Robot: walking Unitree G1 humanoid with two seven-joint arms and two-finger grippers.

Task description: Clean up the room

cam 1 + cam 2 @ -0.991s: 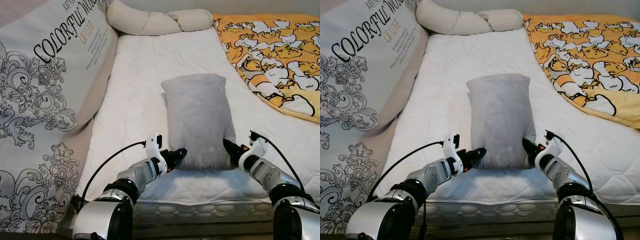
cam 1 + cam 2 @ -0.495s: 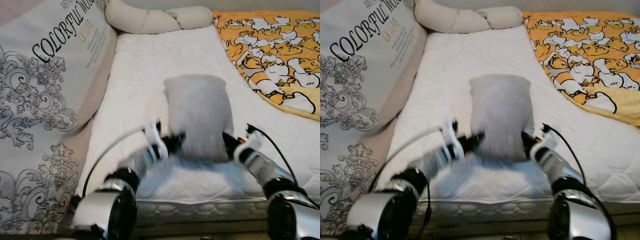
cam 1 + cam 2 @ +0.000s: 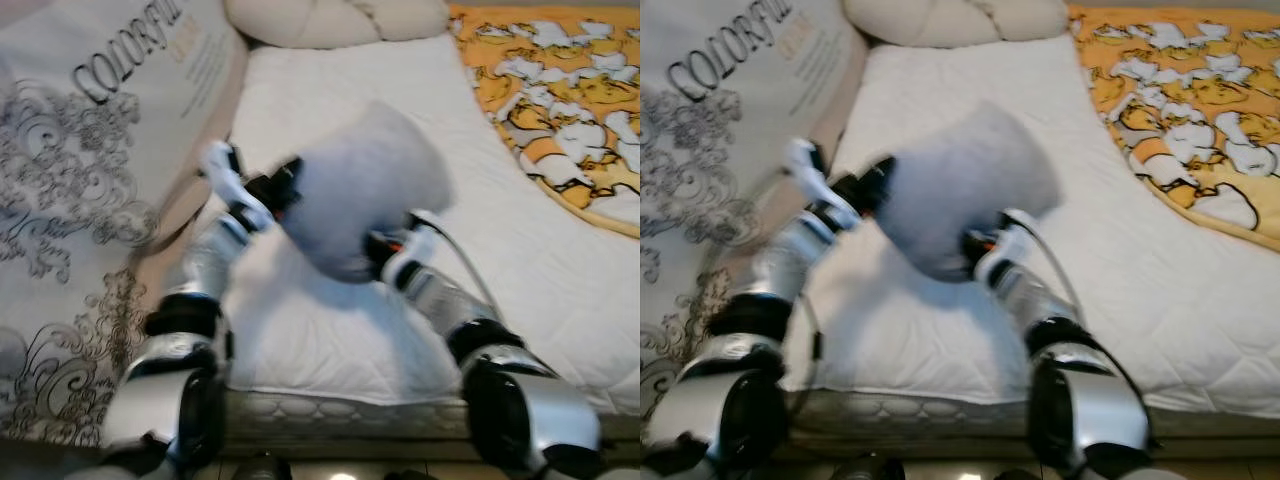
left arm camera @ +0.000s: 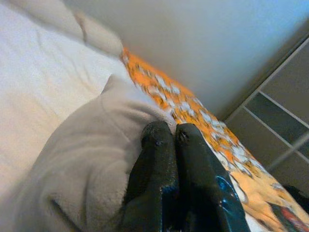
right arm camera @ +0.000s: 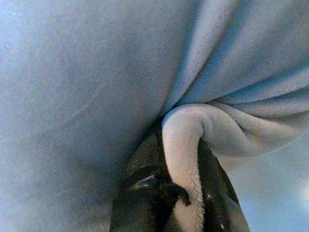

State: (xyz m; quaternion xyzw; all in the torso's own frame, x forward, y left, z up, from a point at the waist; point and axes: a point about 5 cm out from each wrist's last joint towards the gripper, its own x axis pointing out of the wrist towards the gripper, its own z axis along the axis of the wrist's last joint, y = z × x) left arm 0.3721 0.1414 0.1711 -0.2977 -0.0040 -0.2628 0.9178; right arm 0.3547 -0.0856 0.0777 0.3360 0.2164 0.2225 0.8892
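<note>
Head views are pretty blurred, so fine detail can't be made out. The grey pillow (image 3: 360, 195) is held up off the white mattress (image 3: 520, 270), tilted. It's pinched by the left gripper (image 4: 166, 140), fingers together, and a fold is clamped by the right gripper (image 5: 166, 186). An orange duck-print blanket (image 3: 560, 90) is spread at the right.

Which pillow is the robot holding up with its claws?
The grey pillow, pinched between the left claw and right claw. The cream pillows lie at the bed's far end.
</note>
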